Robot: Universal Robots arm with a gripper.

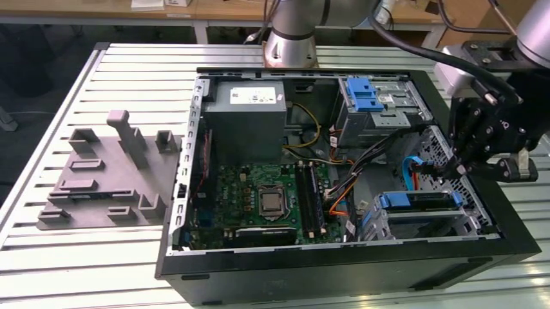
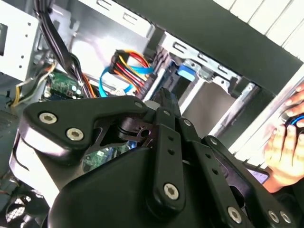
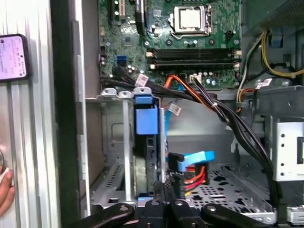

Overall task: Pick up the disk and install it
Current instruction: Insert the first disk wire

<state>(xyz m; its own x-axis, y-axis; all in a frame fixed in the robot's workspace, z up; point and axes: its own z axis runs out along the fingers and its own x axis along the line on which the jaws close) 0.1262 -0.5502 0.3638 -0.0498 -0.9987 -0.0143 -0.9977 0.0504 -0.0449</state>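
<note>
Slatted aluminium counter [image 1: 51,257] carries an open black computer tower case [image 1: 344,270] lying on its side. Low toward the exterior view's right, the flat silver disk with blue plastic side rails [image 1: 417,201] sits slotted in the grey metal drive cage [image 1: 477,209]; the black gripper [image 1: 449,171] hangs close by it, fingers pressed together, holding nothing
</note>
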